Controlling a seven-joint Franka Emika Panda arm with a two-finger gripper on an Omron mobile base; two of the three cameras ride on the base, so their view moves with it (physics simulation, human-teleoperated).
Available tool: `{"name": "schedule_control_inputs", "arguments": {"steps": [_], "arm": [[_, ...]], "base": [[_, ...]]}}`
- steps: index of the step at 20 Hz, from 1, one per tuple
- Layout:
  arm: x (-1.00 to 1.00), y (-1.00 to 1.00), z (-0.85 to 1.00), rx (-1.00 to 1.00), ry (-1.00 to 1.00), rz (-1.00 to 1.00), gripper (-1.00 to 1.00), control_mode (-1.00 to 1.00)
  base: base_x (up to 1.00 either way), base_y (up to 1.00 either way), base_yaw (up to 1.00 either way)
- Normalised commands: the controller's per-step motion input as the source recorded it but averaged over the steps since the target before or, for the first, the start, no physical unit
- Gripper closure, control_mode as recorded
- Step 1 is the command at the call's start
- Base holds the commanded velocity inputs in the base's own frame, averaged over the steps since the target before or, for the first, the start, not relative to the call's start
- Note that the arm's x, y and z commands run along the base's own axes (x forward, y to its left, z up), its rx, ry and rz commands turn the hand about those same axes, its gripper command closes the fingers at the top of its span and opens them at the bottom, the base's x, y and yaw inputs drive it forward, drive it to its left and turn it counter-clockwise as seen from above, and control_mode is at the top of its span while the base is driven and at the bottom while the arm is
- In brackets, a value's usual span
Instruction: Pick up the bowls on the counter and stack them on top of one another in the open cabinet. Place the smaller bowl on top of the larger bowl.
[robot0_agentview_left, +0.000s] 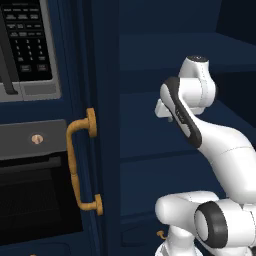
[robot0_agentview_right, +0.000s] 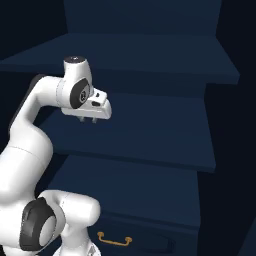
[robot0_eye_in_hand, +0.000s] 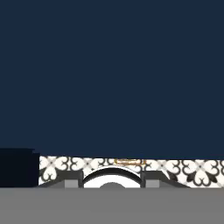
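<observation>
The open cabinet (robot0_agentview_right: 150, 135) is tall and dark navy, with plain bare shelves one above another. Its shelves (robot0_agentview_left: 150, 135) also stand right of the door edge, which carries a curved brass handle (robot0_agentview_left: 80, 165). My gripper (robot0_agentview_right: 88, 119) hangs open in front of the middle shelf, pointing down, with nothing between its fingers. In the hand view the two fingertips (robot0_eye_in_hand: 72, 180) stand well apart over patterned floor tiles. Both bowls and the counter are out of view.
A black oven (robot0_agentview_left: 30, 195) with a control panel (robot0_agentview_left: 25, 45) above it stands left of the cabinet. A drawer with a small brass pull (robot0_agentview_right: 114, 241) sits below the shelves. Patterned floor tiles (robot0_eye_in_hand: 192, 168) lie beneath the hand.
</observation>
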Motion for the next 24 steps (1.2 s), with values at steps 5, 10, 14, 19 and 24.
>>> {"name": "schedule_control_inputs", "arguments": {"steps": [5, 10, 14, 19, 24], "arm": [[-0.36, 0.0, -0.04, -0.01, -0.06, 0.0, -1.0, -1.0], [-0.02, 0.0, 0.0, 0.0, 0.0, 0.0, -1.0, -1.0], [-0.33, 0.02, -0.02, 0.0, 0.0, 0.0, -1.0, -1.0], [0.0, 0.0, 0.0, 0.0, 0.0, 0.0, -1.0, 1.0], [0.0, 0.0, 0.0, 0.0, 0.0, 0.0, -1.0, 1.0]], "base": [[0.0, 0.0, 0.0], [0.0, 0.0, 0.0], [0.0, 0.0, 0.0], [-0.81, 0.01, 0.0], [-0.93, 0.01, 0.01]]}}
